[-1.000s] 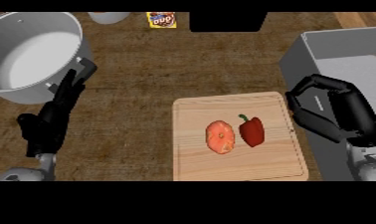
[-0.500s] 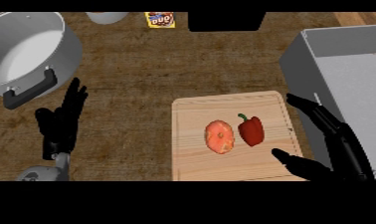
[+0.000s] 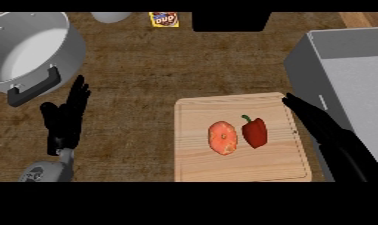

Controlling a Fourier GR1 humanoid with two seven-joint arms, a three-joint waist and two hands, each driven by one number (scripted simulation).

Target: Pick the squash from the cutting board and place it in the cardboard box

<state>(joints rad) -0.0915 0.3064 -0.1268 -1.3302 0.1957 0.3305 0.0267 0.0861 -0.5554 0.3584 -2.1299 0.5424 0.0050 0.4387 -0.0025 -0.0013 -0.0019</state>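
Desk: a dark brown wood-grain desk [image 3: 162,64], seen from steeply above, everything's laid out on it.
Cutting board: a pale wooden rectangular cutting board [image 3: 199,164] is parked at the lower middle-right of the desk.
Squash: the round orange squash [image 3: 223,138] is found lying on the board, roughly at its middle, untouched by either hand.
Pepper: a red bell pepper [image 3: 255,132] with a dark stem is set just beside the squash on its right; whether they touch can't be told.
Box: the grey open-topped rectangular box [image 3: 325,76] is placed at the right edge, up past the board's far right corner.
Right hand: the black right hand [image 3: 325,129] is stretched out flat along the board's right edge, fingers straight, nothing held.
Left hand: the black left hand [image 3: 66,116] is kept at the lower left with fingers up and relaxed, also holding nothing, well apart from the board.
Pot: a big grey round metal pot [image 3: 33,56] with a dark handle is seen at the upper left.
Other stuff: a small yellow packet [image 3: 164,19] is spotted at the far edge.
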